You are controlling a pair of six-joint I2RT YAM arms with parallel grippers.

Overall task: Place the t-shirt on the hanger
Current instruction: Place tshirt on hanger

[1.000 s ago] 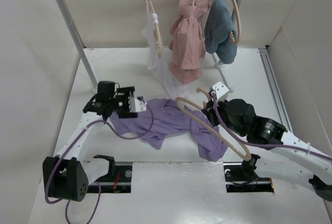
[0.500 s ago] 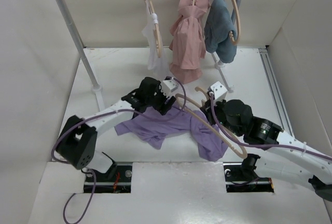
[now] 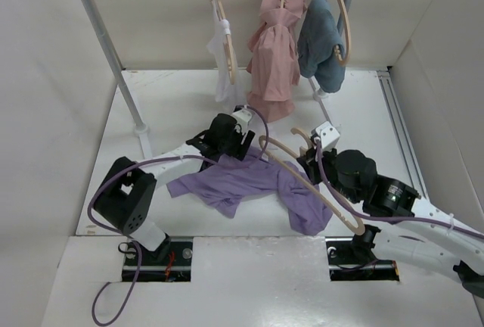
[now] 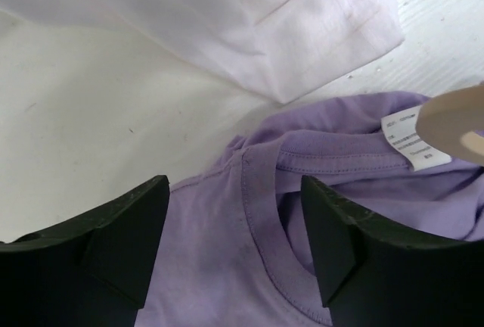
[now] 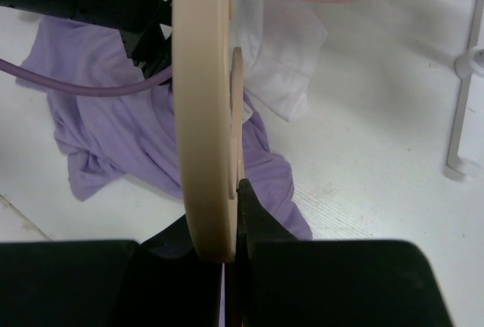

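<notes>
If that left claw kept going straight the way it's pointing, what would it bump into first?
Most likely the light purple cloth t-shirt, at its neckband, which lies right between the left gripper's open fingers. How far off it is cannot be judged.

A robotics lab test cell is indicated: a white worktop [image 3: 174,100] is boxed in by plain panels [image 3: 45,130], a garment rail [image 3: 97,20] is set up on it, and a left arm [image 3: 166,164] and right arm [image 3: 423,225] are bolted at its near edge.

Rack [image 3: 104,39] with 3 hung garments [image 3: 272,62]
</notes>
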